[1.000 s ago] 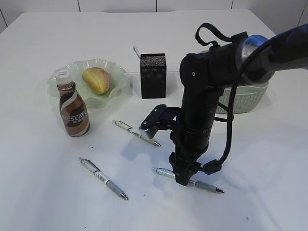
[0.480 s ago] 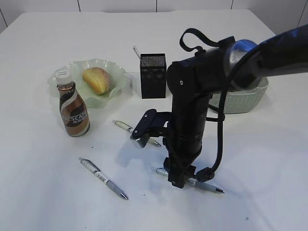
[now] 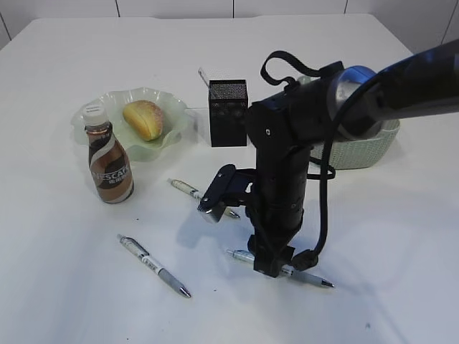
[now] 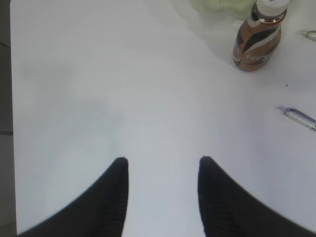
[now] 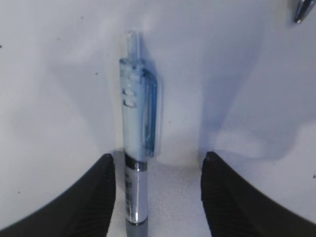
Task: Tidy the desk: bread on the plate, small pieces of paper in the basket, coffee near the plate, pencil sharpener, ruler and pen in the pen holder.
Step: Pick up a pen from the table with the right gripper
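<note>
My right gripper (image 3: 271,266) is down at the desk (image 3: 64,287), straddling the near pen (image 3: 305,275). In the right wrist view that pen (image 5: 136,148) lies between the two fingertips (image 5: 101,187), nearer the left one, with a clear gap on the other side. Jaws spread, nothing clamped. The pen's long axis runs straight up that wrist view, clicker end away from the camera; from the exterior view it lies nearly left to right across the desk, metal tip toward the right and slightly toward me.

Left gripper (image 4: 163,163): fingers parted over bare desk, holding nothing.

Two more pens lie flat on the desk. One (image 3: 154,265) at front left slants with its tip toward the near right. Another (image 3: 188,189) sits mid-desk, partly hidden behind the arm's wrist camera.

Containers: bread (image 3: 143,119) rests in the plate (image 3: 90,115), with the coffee bottle (image 3: 109,163) upright just in front of the plate. Pen holder (image 3: 228,112) stands upright behind the arm; a pale object pokes up beside its back left corner, and I can't tell what it is. Basket (image 3: 362,152) is at the right, mostly blocked by the arm, contents not visible.
</note>
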Motion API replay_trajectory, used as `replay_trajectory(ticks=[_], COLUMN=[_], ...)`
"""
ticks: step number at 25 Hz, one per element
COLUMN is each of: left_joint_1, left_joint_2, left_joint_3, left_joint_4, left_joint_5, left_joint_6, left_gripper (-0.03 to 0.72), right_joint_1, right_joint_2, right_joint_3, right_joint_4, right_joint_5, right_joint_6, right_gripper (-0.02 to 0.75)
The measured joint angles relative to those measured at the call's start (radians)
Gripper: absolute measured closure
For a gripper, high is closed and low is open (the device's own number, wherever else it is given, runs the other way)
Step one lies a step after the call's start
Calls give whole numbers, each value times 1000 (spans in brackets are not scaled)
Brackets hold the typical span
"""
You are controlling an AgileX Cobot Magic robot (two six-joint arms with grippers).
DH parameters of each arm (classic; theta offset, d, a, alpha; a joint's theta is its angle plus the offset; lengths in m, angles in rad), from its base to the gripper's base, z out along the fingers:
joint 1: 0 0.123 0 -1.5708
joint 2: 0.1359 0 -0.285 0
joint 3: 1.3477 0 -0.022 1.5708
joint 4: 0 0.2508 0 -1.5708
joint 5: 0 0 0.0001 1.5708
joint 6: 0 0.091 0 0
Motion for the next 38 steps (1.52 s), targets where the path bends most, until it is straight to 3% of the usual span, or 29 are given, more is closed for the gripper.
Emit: replay_trajectory(ticks=[30,32,35,37,38], left_joint_1=[0,0,0,0,0], left_joint_2=[0,0,0,0,0], left_joint_3=[0,0,0,0,0], left_joint_4=[0,0,0,0,0], left_joint_5=[-4,-4,-4,-4,-4], left_joint_6=[0,0,0,0,0], left_gripper=[365,365,365,365,365], right_joint_1=[0,0,0,0,0], right_joint_2=[16,16,16,16,16], right_joint_3=[-2,-2,-2,-2,-2], right_joint_4=[19,19,19,21,21], right_joint_5=[1,4,8,15,15], right_joint_6=[2,2,2,2,2], right_gripper=[299,311,393,489,489])
